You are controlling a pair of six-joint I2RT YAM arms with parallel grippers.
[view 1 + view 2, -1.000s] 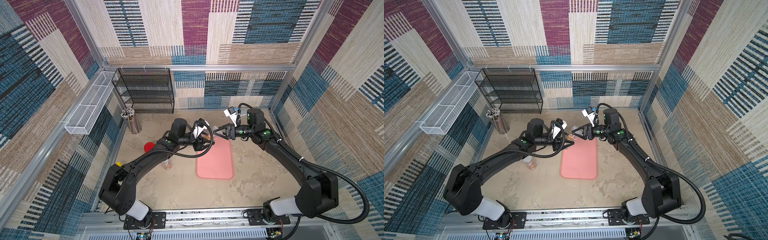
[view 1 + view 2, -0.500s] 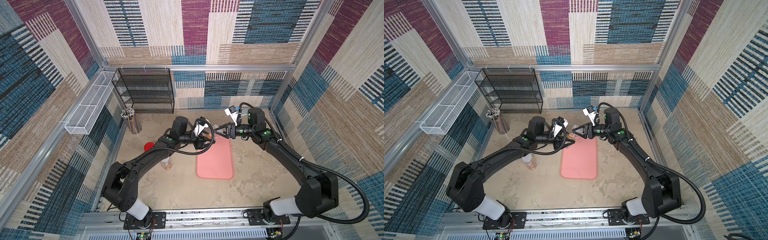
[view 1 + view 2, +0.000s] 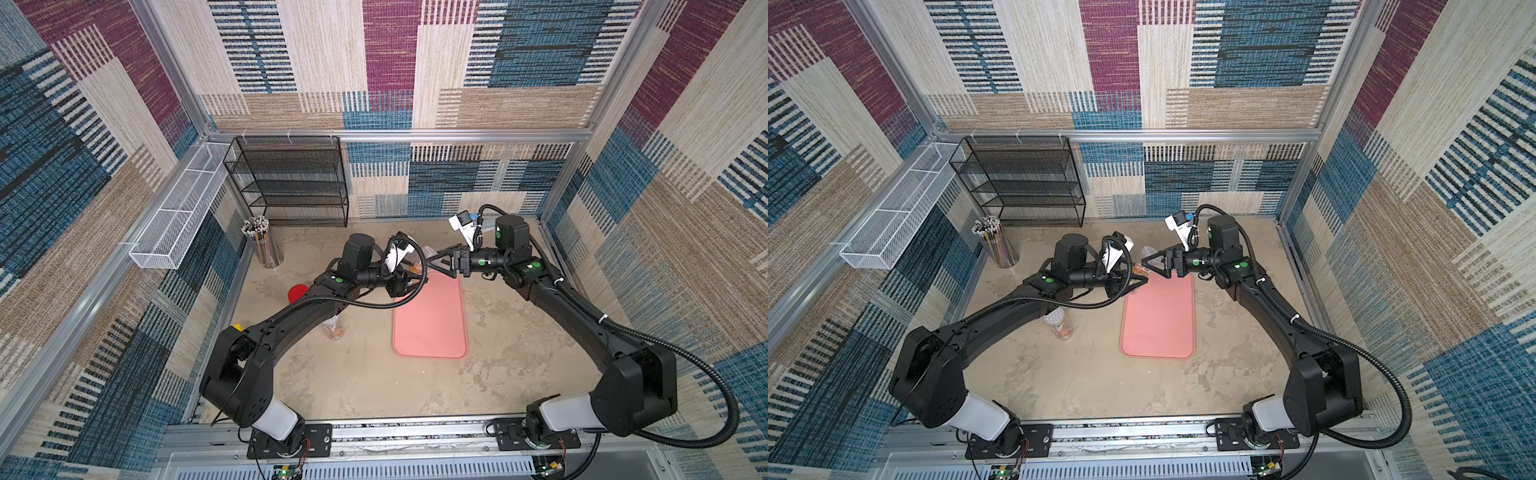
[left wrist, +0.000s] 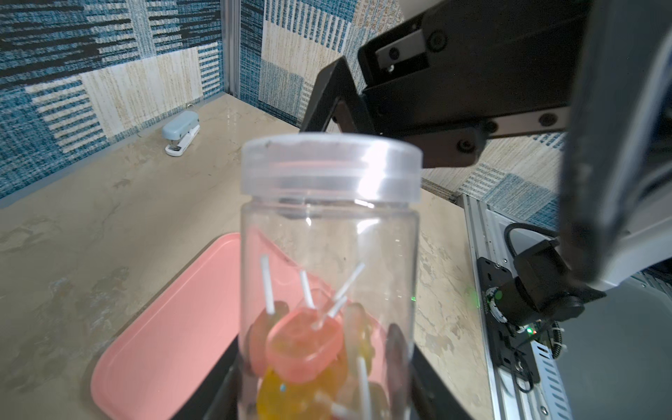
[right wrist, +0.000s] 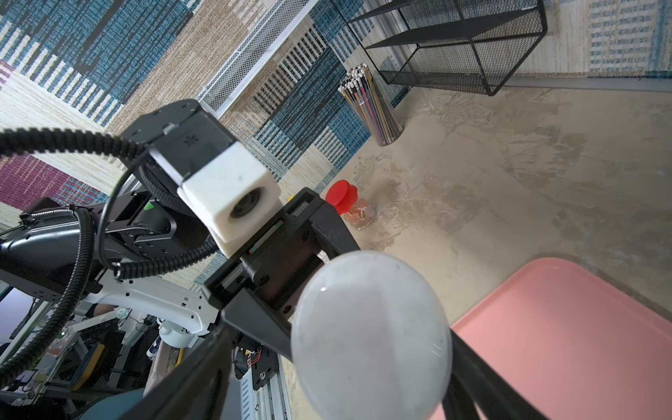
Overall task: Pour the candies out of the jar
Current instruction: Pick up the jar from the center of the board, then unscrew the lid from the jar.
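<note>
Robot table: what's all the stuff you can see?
jar: one, clear, cloudy lid, held over the tray's far edge
candies: several, pink, yellow, orange, in that jar
tray: one, pink, mid-table
red-lidded jar: one, clear, left side
small jar: one, clear, left of tray
pencil cup: one, clear, far left
rack: one, black mesh, back wall
basket: one, white mesh, left wall
stapler: one, pale blue, by a wall
left arm: one, black, jaws shut on jar
right arm: one, black, jaws open at lid

Left claw clamped — right claw spread wide, facing it
</note>
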